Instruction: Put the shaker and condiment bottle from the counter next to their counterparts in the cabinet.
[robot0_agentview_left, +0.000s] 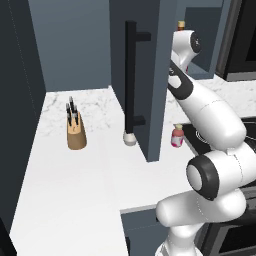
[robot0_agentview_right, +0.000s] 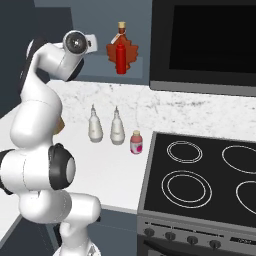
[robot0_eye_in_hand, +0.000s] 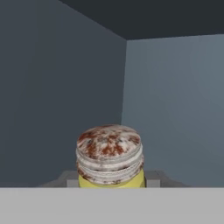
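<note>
Pinching the shaker (robot0_eye_in_hand: 110, 157), the gripper (robot0_eye_in_hand: 111, 186) sits inside the cabinet (robot0_eye_in_hand: 61, 87), likely carrying it to its counterpart; red bottle (robot0_agentview_right: 120, 58) already shelved above the worktop (robot0_agentview_right: 110, 165).

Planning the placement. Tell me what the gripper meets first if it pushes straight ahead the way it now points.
In the hand view, the shaker sits right at the gripper's tips; beyond it only the cabinet's bare inner walls show. The back corner would probably come first, though depth is unclear.

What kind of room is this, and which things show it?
Most likely a kitchen: a black stove with ring burners is set into a white marble counter, a knife block stands on it, and a dark cabinet rises above.
</note>
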